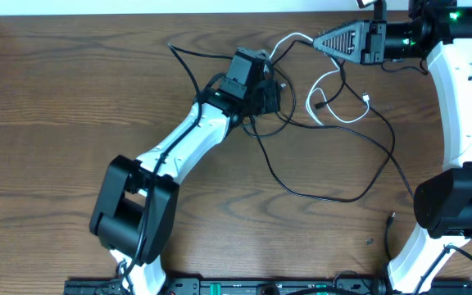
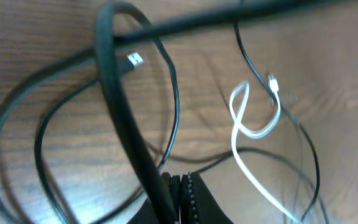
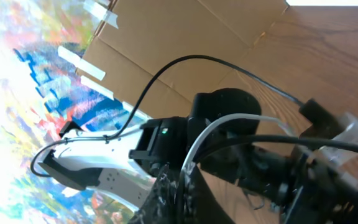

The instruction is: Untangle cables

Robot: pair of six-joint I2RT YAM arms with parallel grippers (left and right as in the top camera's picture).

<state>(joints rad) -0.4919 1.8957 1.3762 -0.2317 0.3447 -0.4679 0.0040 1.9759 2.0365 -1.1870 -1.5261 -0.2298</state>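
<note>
- The left pincer (image 2: 180, 190) is pressed together on a black cable (image 2: 115, 106) in the thick of the tangle on the tabletop (image 1: 72, 98).
- Near it, to its right, the right pincer (image 1: 318, 39) pinches a black strand and the white cable (image 2: 235, 146), whose loops lie on the wood beside the left pincer.
- Other black strands trail from the left pincer toward the arms' bases.
- Step in hand, by the look of it — cable gripped on each side, ready to part.
- The next move probably calls for drawing the pincers apart slowly — watching that the white loop slides off the black and does not cinch.

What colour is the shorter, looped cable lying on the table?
The cable is white. It shows best in the left wrist view, against the brown wood.
</note>
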